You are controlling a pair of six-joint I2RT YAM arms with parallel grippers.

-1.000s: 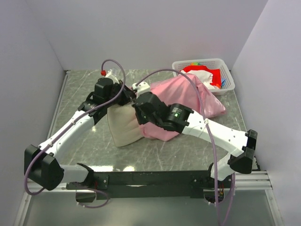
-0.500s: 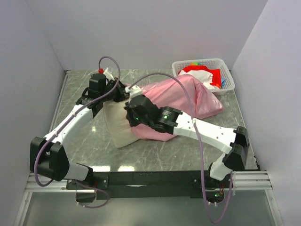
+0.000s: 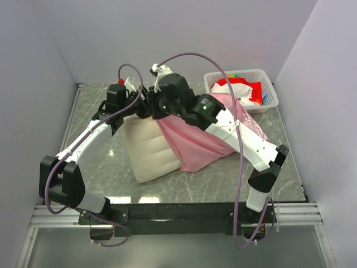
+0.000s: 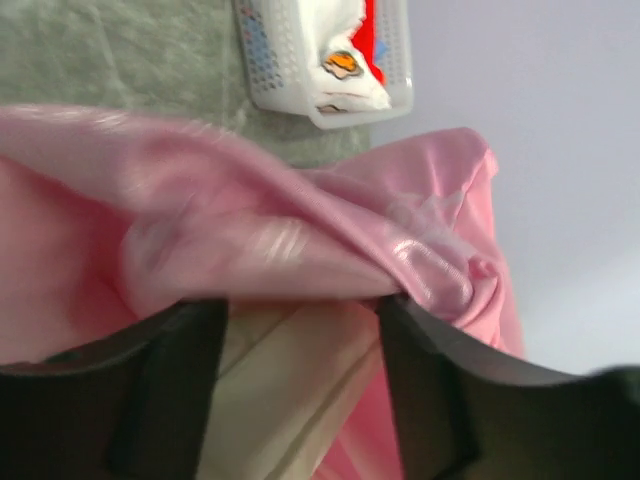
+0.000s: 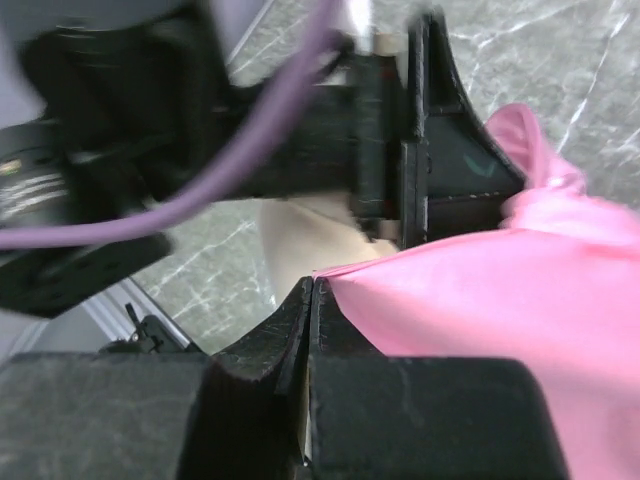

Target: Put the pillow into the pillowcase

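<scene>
The main risk is losing the mouth of the large, thin pink fabric pillowcase (image 3: pixel 195 145). Only the right arm's fingers (image 5: pixel 260 350) are clenched on it, pinching a narrow bit of its edge. The left arm's fingers (image 4: pixel 165 390) stand apart, released, with pink cloth and cream pillow showing in the gap. If that thin edge slips, or the lifted fabric sags, the opening could likely fall shut over the large cream-white stitched pillow (image 3: pixel 150 153). A hard pull on the case could also drag the pillow across the grey marbled desk (image 3: pixel 189 187) instead of sliding the case over it. The two wrists sit very close together, so a bump between them is possible.

The pillow lies on the desk left of centre. Its left part is bare and its right side is covered by the pillowcase; how deep it sits inside cannot be told.

The right arm reaches from its near-right base up and across, with its wrist raised over the pillow's far edge. The left arm stretches forward from the near left to the same corner.
</scene>
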